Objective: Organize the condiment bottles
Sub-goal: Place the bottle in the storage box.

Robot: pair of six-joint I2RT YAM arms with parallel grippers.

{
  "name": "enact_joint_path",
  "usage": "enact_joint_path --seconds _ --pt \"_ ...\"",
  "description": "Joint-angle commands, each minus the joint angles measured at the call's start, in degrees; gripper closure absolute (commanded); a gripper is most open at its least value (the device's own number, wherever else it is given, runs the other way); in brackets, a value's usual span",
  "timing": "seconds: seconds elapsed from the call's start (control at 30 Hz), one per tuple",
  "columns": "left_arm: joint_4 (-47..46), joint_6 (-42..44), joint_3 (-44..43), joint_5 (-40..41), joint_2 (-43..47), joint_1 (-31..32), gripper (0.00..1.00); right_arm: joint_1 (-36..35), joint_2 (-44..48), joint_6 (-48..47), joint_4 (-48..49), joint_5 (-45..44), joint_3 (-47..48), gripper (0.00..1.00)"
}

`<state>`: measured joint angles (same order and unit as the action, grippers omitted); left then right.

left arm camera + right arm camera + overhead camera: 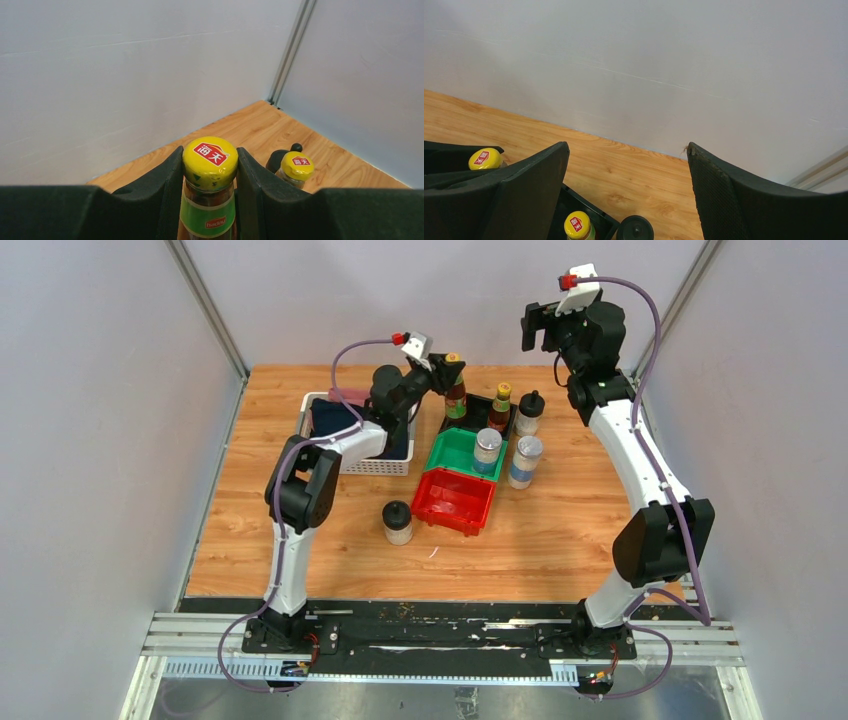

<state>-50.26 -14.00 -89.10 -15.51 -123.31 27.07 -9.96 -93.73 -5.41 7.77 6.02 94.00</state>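
Pale grey walls enclose a wood-grain tabletop (560,540) where three plastic bins sit in a staggered row: a black bin (475,423), a green bin (450,452) and a red bin (455,502). The left end effector (210,156) is pinching a slim dark sauce bottle with a yellow cap (456,395) just at the cap, at the far left corner of the black bin, where a second yellow-capped sauce bottle (500,407) stands. The step in hand looks like seating the held bottle beside its match. Doing it well means keeping it upright, lowering it straight down clear of the bin wall, and letting go only once the base rests flat. The right end effector (628,150) hangs high, fingers spread wide, holding nothing. The overhead view shows the rest: one silver-lidded clear shaker (487,448) in the green bin, another shaker (524,460) on the wood just beside it, one squat black-lidded jar (529,412) by the black bin and another jar (397,522) left of the red bin. Only the left wrist view shows how squarely the fingers flank the cap, though not whether the base touches down.
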Motion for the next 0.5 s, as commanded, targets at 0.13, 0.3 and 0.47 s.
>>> enact_joint_path --seconds 0.13,0.3,0.47 --pt "-6.44 -0.5 -4.41 -3.78 -0.47 -0.44 1.0 0.99 0.31 -0.08 1.46 0.38 0.01 0.09" --pt "-6.18 -0.34 -4.59 -4.38 -1.04 -0.44 1.0 1.11 0.04 -0.06 1.46 0.48 -0.09 0.09" --pt "-5.93 -0.17 -5.0 -4.74 -1.64 -0.4 1.0 1.26 -0.2 0.04 1.55 0.66 0.12 0.09"
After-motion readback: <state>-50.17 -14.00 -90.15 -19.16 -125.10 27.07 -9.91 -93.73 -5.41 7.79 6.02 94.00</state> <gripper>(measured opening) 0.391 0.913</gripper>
